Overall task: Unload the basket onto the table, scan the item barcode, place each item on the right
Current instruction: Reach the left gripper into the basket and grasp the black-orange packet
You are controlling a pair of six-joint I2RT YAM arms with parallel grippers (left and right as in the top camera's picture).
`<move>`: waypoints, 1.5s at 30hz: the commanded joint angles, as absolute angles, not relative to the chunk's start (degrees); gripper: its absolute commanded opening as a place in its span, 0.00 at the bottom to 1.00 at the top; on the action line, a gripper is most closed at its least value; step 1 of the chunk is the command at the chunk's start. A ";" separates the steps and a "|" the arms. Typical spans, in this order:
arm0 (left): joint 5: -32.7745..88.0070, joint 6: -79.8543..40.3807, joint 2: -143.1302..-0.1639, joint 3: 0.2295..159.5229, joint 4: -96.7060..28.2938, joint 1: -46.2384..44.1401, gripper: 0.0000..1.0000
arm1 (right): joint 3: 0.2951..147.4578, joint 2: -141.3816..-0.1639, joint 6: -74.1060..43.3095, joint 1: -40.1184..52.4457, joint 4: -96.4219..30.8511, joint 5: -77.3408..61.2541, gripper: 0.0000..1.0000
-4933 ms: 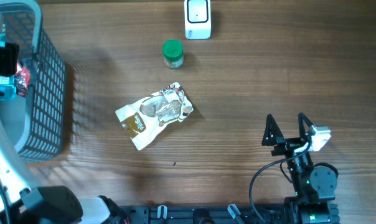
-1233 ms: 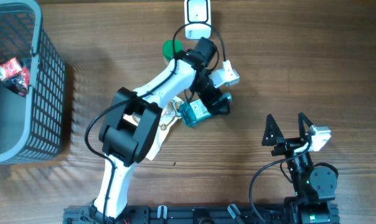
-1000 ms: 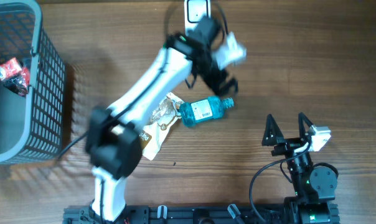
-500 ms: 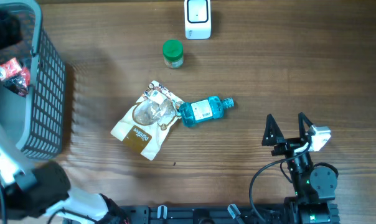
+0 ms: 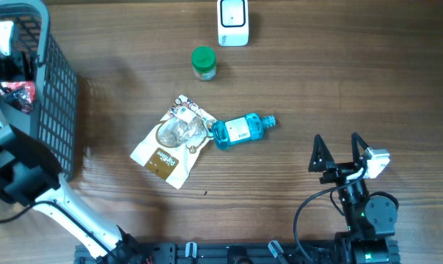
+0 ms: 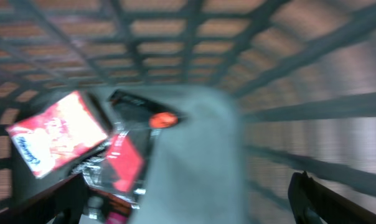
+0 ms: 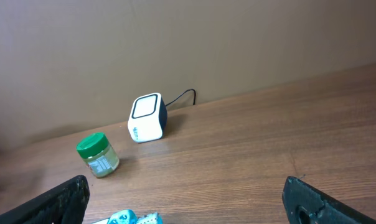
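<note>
My left gripper hangs open inside the grey mesh basket, above a pile of red snack packets on its floor; this view is blurred. From overhead, one red packet shows just below the left wrist. A blue bottle lies on its side mid-table, label up, touching a crumpled pouch. The white scanner stands at the far edge. My right gripper rests open at the near right, holding nothing.
A green-lidded jar stands just in front and left of the scanner, and shows as the jar in the right wrist view. The basket takes up the far left corner. The scanner's cable runs toward the back wall.
The left arm let go of the blue bottle beside the pouch, then swung left into the basket. The pouch was shifted and turned. The right arm has not moved.
</note>
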State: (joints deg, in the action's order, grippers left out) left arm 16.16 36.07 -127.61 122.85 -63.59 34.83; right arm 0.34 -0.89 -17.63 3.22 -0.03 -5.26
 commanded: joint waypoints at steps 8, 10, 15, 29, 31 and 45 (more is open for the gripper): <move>5.69 48.07 -135.81 122.89 -55.92 35.16 1.00 | 0.30 -0.43 -16.67 3.38 0.10 -4.49 1.00; 5.74 48.64 -137.03 122.89 -55.18 35.16 1.00 | 0.30 -0.43 -16.67 3.38 0.10 -4.49 1.00; 7.33 49.12 -140.07 122.89 -54.78 35.16 1.00 | 0.30 -0.43 -16.67 3.38 0.10 -4.49 1.00; 13.91 49.15 -140.53 119.66 -53.28 35.79 1.00 | 0.30 -0.43 -16.67 3.38 0.10 -4.49 1.00; 13.91 49.15 -140.53 119.17 -53.63 36.18 1.00 | 0.30 -0.43 -16.67 3.38 0.10 -4.49 1.00; 19.07 52.31 -142.23 119.13 -53.78 37.74 0.75 | 0.30 -0.43 -16.67 3.38 0.10 -4.49 1.00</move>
